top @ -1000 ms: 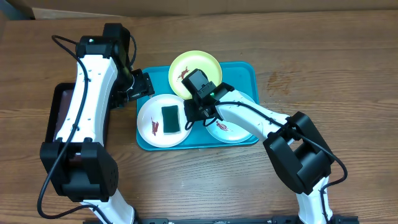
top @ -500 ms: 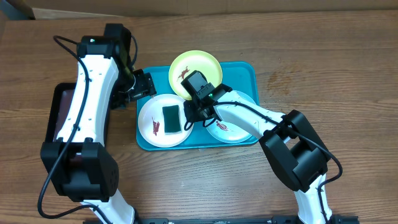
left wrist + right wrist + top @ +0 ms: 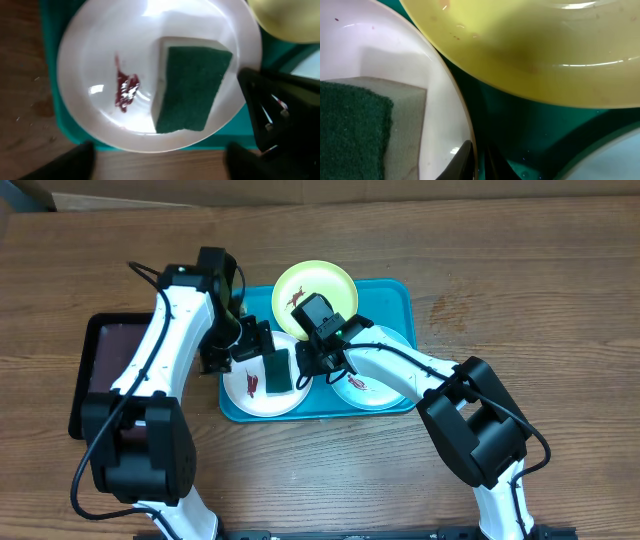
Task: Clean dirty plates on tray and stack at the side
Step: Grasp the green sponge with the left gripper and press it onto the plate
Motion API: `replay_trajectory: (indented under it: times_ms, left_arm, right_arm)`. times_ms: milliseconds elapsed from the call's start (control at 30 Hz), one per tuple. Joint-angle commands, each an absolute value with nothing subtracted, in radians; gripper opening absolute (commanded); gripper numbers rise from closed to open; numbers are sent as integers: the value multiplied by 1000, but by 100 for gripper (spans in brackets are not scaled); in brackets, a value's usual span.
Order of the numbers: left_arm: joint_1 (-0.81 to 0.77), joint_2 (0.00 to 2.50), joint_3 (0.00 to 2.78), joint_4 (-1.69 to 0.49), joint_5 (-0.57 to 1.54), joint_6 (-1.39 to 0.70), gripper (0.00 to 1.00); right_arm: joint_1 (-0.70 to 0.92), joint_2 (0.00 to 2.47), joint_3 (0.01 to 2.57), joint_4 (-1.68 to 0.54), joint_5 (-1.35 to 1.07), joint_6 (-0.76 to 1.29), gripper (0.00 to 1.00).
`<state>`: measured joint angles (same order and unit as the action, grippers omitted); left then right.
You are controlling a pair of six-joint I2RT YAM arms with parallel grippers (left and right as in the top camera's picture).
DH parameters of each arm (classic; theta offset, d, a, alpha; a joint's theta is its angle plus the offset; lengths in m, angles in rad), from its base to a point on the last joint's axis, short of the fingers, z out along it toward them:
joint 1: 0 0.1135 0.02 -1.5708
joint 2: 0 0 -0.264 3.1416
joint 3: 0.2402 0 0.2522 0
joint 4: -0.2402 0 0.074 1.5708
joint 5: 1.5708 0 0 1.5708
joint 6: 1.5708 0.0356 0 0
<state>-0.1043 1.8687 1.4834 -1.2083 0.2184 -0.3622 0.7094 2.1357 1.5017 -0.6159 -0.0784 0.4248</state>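
The sponge (image 3: pixel 192 87) should be gripped across its narrow width by the left claw (image 3: pixel 256 348), which is spread wide just above it. Meanwhile the white plate (image 3: pixel 100 55) is judged to be pinched at its rim by the narrowed right claw (image 3: pixel 303 366). The sponge is seen just ahead of the left claw, green face up on that plate in the tray (image 3: pixel 395 295). Its long axis is set crosswise to the closing line, slightly tilted.

The white plate (image 3: pixel 95 45) is smooth, glossy plastic that throws bright glare, and its red smear (image 3: pixel 125 90) looks wet and shiny. The sponge (image 3: pixel 192 90) has a rough, matt green scouring face over a pale foam body. The yellow-green plate (image 3: pixel 530 55) and the tray (image 3: pixel 392 295) are shiny plastic too. The table (image 3: pixel 530 270) is matt, grained wood. My left arm (image 3: pixel 170 340) wears smooth white plastic shells.
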Motion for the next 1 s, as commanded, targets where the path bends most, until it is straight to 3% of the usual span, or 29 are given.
replay_trajectory:
  times_ms: [0, 67, 133, 200, 233, 400, 567, 967]
  left_arm:
    - [-124, 1877, 1448, -1164, 285, -341, 56]
    - [-125, 1877, 1428, -1132, 286, -358, 36]
    - [-125, 1877, 1406, -1100, 286, -374, 29]
    - [-125, 1877, 1386, -1075, 286, -374, 34]
    - [-125, 1877, 1376, -1062, 286, -374, 47]
    - [-140, 1877, 1336, -1000, 284, -373, 52]
    - [-171, 1877, 1329, -950, 281, -370, 65]
    - [-203, 1878, 1328, -934, 172, -379, 65]
  right_arm:
    - [709, 2144, 1497, -611, -72, 426, 11]
    - [709, 2144, 1497, -612, -72, 426, 11]
    - [709, 2144, 1497, -614, -72, 426, 11]
    - [709, 2144, 1497, -613, -72, 426, 11]
    - [709, 2144, 1497, -612, -72, 426, 11]
    - [709, 2144, 1497, -609, -72, 426, 11]
    - [709, 2144, 1497, -609, -72, 426, 11]
    - [709, 2144, 1497, -610, -72, 426, 11]
